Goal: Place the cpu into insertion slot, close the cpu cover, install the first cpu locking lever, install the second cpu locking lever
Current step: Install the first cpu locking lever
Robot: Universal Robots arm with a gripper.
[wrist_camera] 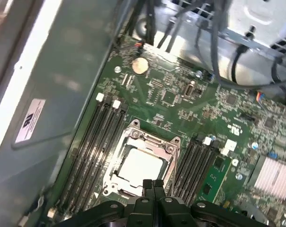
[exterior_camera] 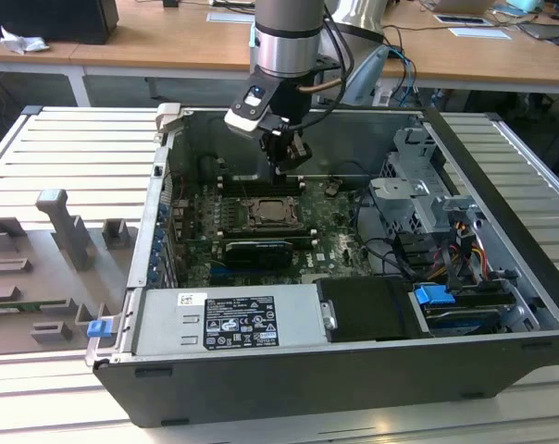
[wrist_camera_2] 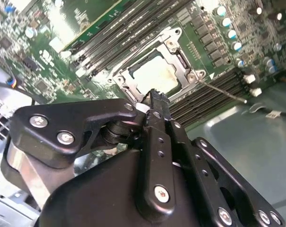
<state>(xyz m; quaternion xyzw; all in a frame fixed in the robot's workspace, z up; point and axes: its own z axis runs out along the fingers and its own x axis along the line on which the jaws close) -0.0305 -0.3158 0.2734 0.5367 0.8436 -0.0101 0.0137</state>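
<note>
1. The gripper (wrist_camera: 153, 182) hangs inside the open computer case (exterior_camera: 502, 176), its fingers (wrist_camera: 147, 186) clenched together with nothing between them.
2. Just beyond the fingertips lies the cpu (wrist_camera: 140, 166), pale face up, seated in the insertion slot (wrist_camera: 117, 161).
3. The cpu cover (wrist_camera: 152, 141) lies flat over the slot, framing the chip.
4. Memory slots (wrist_camera: 93, 142) flank the socket on both sides.
5. In the second wrist view, a thin metal lever (wrist_camera_2: 223, 91) sticks out from a corner of the socket.
</note>
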